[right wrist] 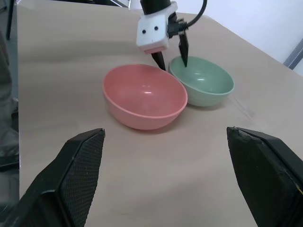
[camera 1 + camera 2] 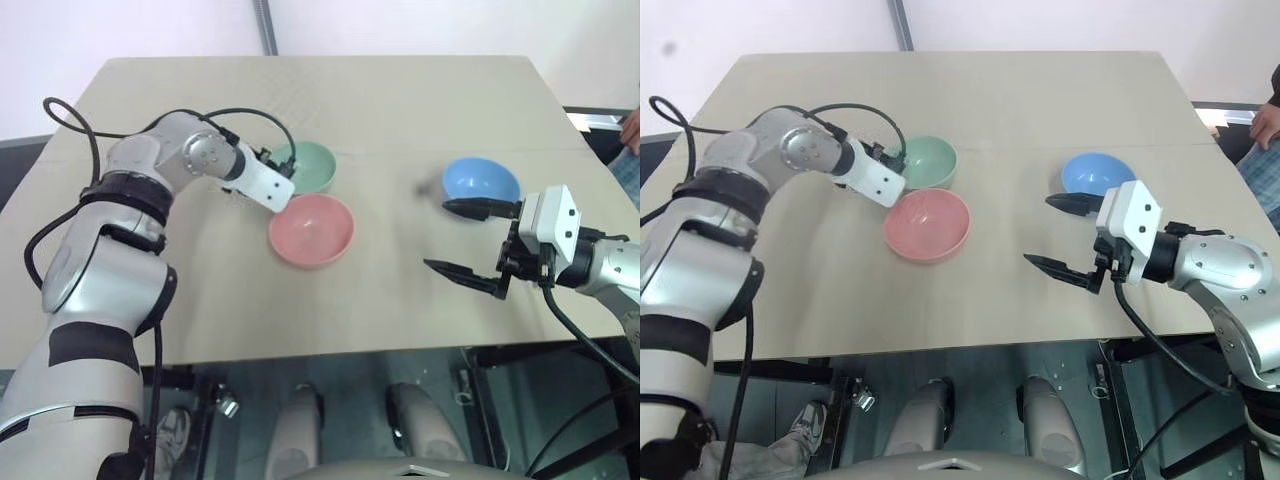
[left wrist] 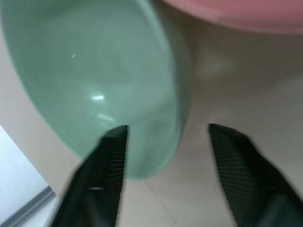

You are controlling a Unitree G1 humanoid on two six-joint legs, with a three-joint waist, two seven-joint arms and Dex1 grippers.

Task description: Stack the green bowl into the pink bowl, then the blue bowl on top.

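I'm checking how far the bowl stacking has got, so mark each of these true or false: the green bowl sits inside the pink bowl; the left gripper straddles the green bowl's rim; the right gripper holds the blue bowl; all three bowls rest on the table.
1. The green bowl sits inside the pink bowl. False: it stands beside it on the table.
2. The left gripper straddles the green bowl's rim. True: one finger is inside, one outside.
3. The right gripper holds the blue bowl. False: it is open and empty, near the bowl.
4. All three bowls rest on the table. True.
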